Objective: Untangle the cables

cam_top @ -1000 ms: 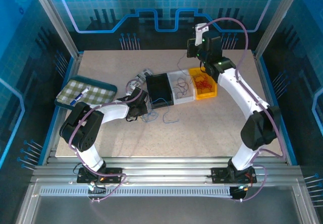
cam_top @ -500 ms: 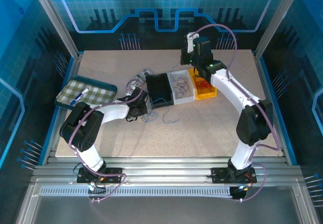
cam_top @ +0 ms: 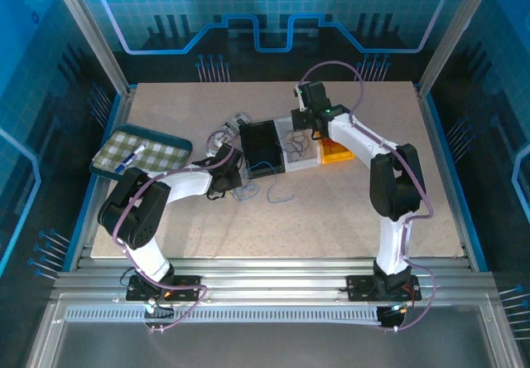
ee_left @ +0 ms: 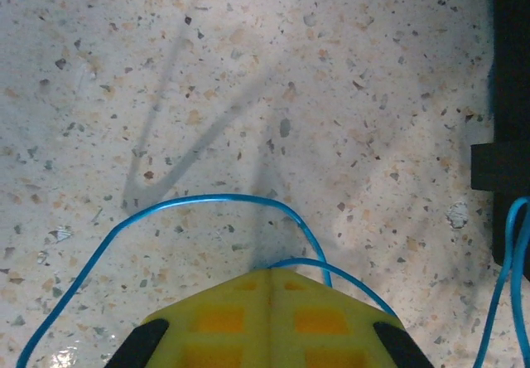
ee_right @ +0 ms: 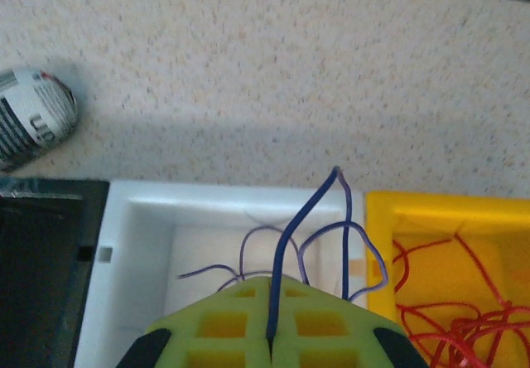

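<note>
Left gripper [ee_left: 269, 278]: closed, its 2 yellow-green pads meeting in a flat seam. A light blue cable [ee_left: 207, 198] issues from that seam and appears pinched there, low over the table [ee_left: 248, 70].

Right gripper [ee_right: 271, 283]: closed on a dark blue cable [ee_right: 286, 244], which rises from the seam in a stiff arch above the white bin [ee_right: 132, 219].

Location of the cables: the red cables [ee_right: 439, 310] are heaped in the yellow bin [ee_right: 414, 206]. More dark strands curl inside the white bin. The light blue strands lie mostly on the open table, just in front of the black bin [cam_top: 261, 146].

Progress (judged): well along. The 3 colours occupy 3 separate places and no crossing between colours can be seen. Red looks finished, and dark blue is nearly so, with 1 strand in hand over its bin.

Left to do (judged): release the dark strand into the white bin, and gather the light blue strands, which are mostly outside any bin.

Cables, material: thin, plastic-sheathed and springy. They hold loose curls and loops instead of lying flat.

Bins, material: rigid moulded plastic, rectangular and straight-walled, set side by side and touching.

Table, texture: matte, pale, speckled like stone.

Pads, texture: soft-looking, with a grid of square recesses.

Bystanders: a green tray [cam_top: 141, 154] lined with checked cloth, and a small white cylinder [ee_right: 33, 115] with black print.
</note>
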`<state>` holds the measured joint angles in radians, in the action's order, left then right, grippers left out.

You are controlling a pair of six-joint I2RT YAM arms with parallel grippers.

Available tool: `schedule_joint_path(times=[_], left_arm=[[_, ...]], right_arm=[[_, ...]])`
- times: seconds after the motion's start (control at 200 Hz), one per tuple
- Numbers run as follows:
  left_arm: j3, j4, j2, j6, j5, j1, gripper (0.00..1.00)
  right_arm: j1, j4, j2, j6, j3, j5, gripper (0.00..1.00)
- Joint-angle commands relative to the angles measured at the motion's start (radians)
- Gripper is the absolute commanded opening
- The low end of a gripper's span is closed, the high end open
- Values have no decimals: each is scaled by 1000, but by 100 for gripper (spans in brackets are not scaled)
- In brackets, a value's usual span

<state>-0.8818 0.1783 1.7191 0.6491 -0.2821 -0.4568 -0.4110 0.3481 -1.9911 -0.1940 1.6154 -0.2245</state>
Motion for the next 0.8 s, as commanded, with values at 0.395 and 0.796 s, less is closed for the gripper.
schedule_joint_path(times=[0.395,0.796], left_arm=[[3,21,-9,1,-26,-10,0],[-4,19,0,0,-24,-13,0]], right_arm=[[-27,111,-57,-7,43,63,0],[44,75,5,7,81,-186,0]])
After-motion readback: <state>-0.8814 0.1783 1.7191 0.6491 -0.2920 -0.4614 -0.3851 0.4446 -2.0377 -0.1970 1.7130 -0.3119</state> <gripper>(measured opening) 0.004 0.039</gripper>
